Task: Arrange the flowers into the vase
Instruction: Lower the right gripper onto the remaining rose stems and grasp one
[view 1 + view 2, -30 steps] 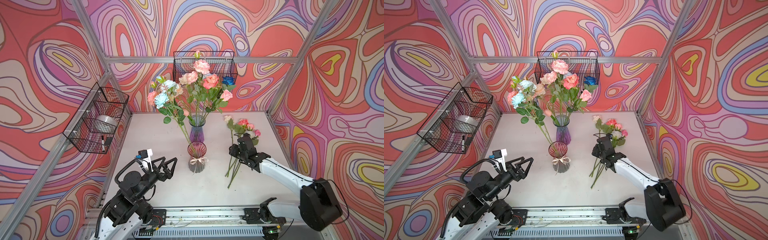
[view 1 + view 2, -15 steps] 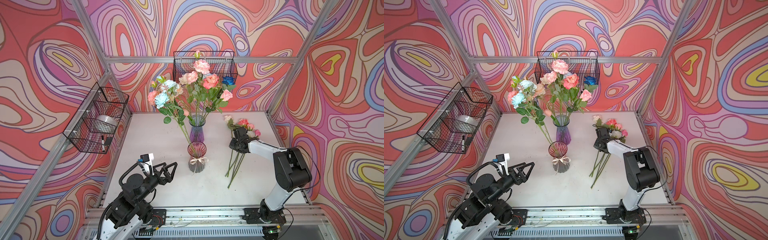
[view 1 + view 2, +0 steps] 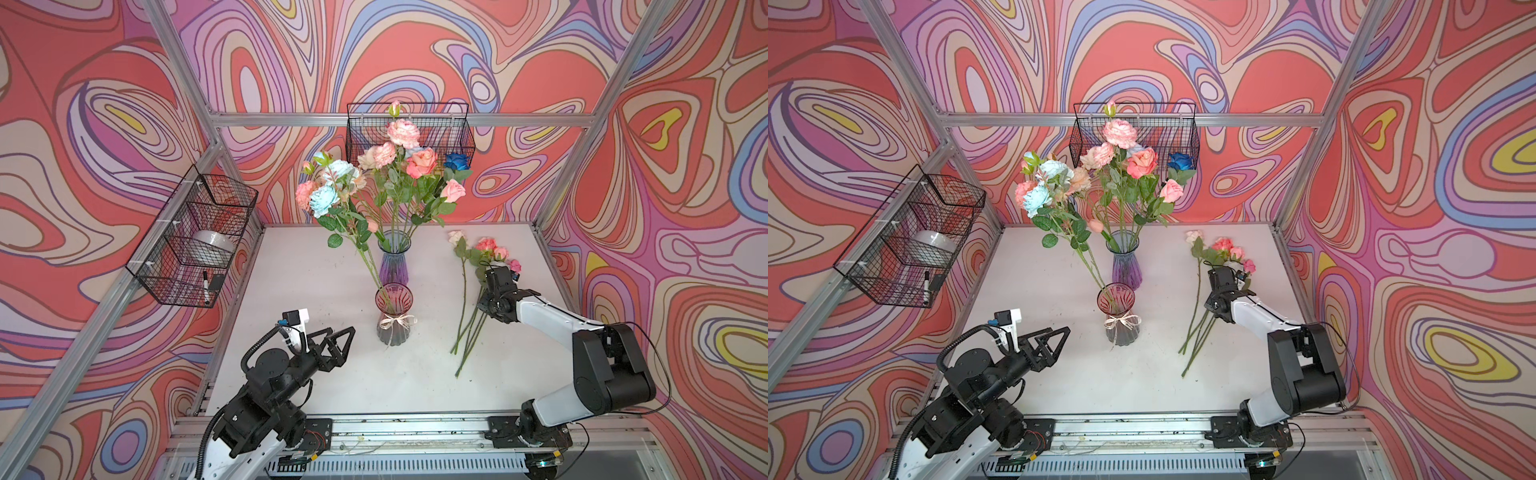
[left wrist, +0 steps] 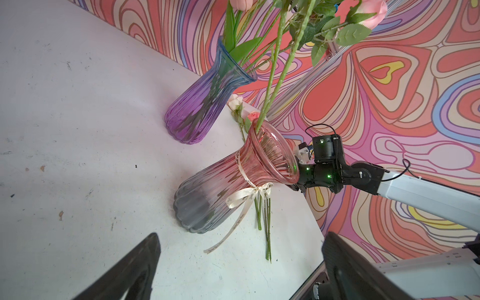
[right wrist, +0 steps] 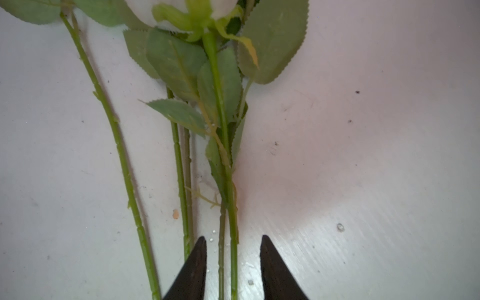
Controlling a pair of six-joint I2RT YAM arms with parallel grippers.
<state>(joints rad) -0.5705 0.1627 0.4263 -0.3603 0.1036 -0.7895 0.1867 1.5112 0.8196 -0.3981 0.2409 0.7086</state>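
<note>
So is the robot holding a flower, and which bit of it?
Nothing yet. The right gripper has its jaws either side of two flower stems, but not pinching them. The left gripper is open and empty.

Table (image 3: 291,270): left half bare from front edge to back edge, wide passage. Centre blocked: pink vase (image 3: 393,316), purple vase (image 3: 394,266) just behind it; tall blooms (image 3: 322,200) from the pink one lean out over the left-back area. Loose flowers (image 3: 486,244) lie near the right edge.

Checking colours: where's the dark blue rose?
In both top views the dark blue rose sits right of the purple vase's peach rose, before the back wire basket.
</note>
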